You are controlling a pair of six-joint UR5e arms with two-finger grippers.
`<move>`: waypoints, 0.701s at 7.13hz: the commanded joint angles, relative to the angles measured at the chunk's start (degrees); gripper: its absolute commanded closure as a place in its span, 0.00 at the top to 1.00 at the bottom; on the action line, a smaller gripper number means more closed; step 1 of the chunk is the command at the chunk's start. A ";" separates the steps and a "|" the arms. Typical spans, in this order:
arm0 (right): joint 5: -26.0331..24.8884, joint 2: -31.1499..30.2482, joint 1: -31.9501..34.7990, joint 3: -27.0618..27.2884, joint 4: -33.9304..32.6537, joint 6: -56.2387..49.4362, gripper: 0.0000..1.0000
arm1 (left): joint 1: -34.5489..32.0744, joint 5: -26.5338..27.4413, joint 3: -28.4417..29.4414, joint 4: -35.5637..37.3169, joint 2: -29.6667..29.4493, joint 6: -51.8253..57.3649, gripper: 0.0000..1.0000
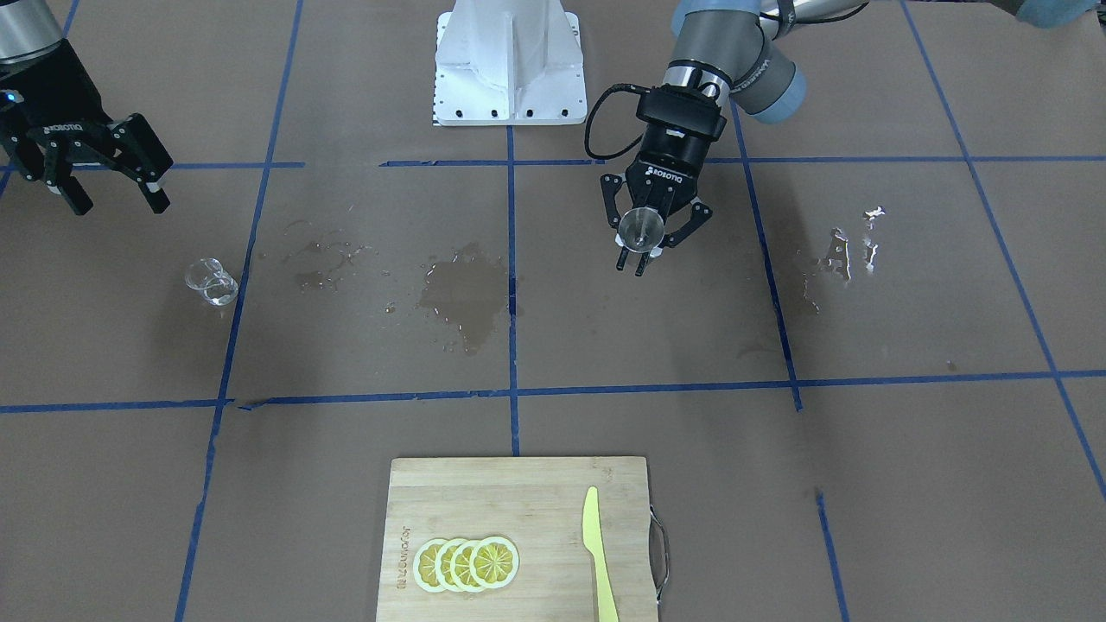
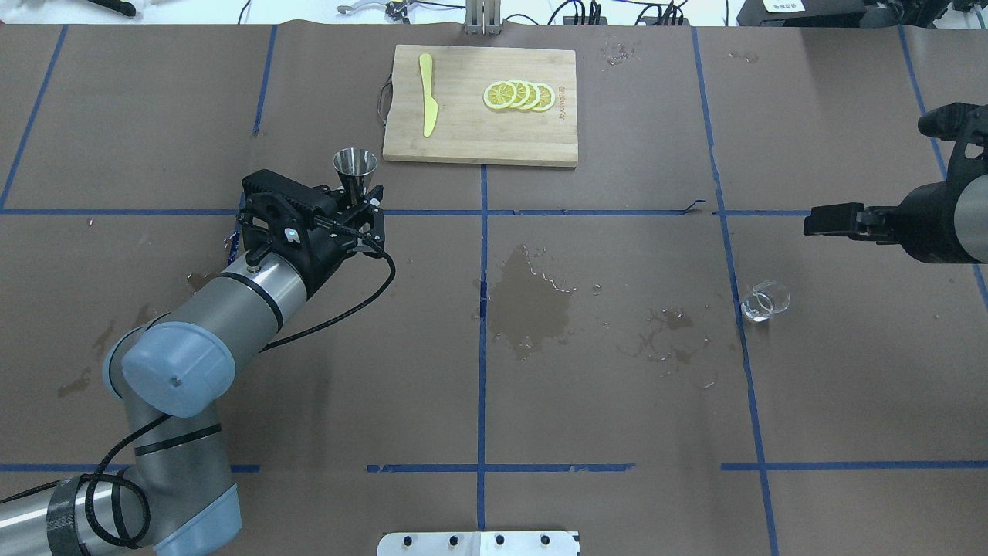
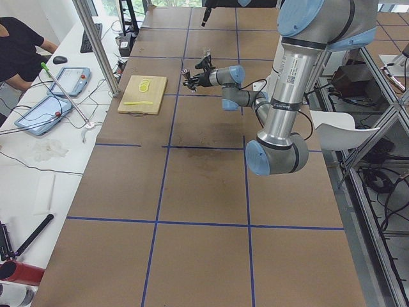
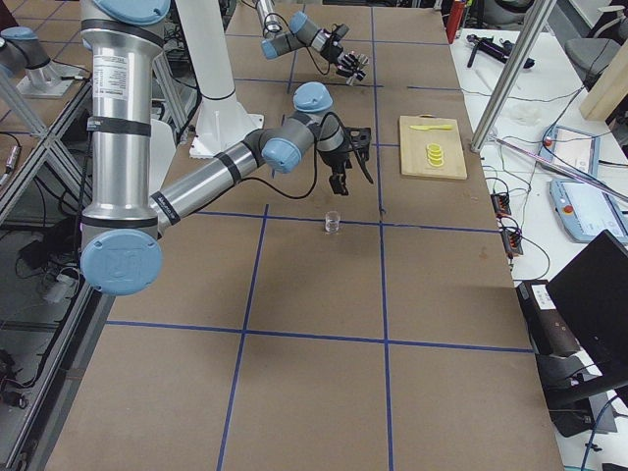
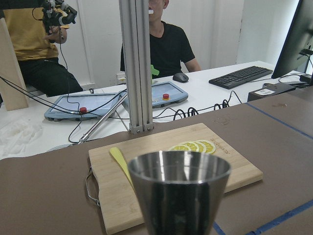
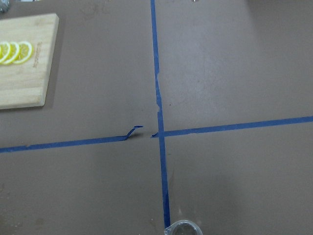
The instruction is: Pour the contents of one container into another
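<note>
Overhead exterior view: the left gripper (image 2: 356, 207) is clamped on a steel cup (image 2: 355, 166), holding it upright near the cutting board (image 2: 478, 135). Well apart, the right gripper (image 1: 121, 204) hangs with its fingers spread, near a small glass (image 2: 766, 301) standing on the table (image 2: 617, 401).

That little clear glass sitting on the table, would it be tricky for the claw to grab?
Probably somewhat. The small glass looks thin and clear, so it is likely light yet breakable under a hard squeeze. Its smooth walls may be slippery, and with a wet patch on the table it might slide if nudged.
</note>
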 commanded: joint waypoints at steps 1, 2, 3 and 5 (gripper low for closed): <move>-13.52 -12.84 -8.55 0.47 17.43 0.36 1.00 | -0.35 -2.60 0.11 -0.22 -0.48 0.07 0.00; -17.93 -13.14 -11.71 -0.15 17.58 0.19 1.00 | -0.35 -2.60 0.11 -0.22 -0.48 0.07 0.00; -25.11 -13.14 -16.44 -1.20 17.75 0.19 1.00 | -0.35 -2.68 0.11 -0.22 -0.48 0.07 0.00; -39.52 -12.79 -25.33 -8.45 25.59 1.41 1.00 | -0.35 -2.68 0.28 -0.22 -0.39 0.16 0.00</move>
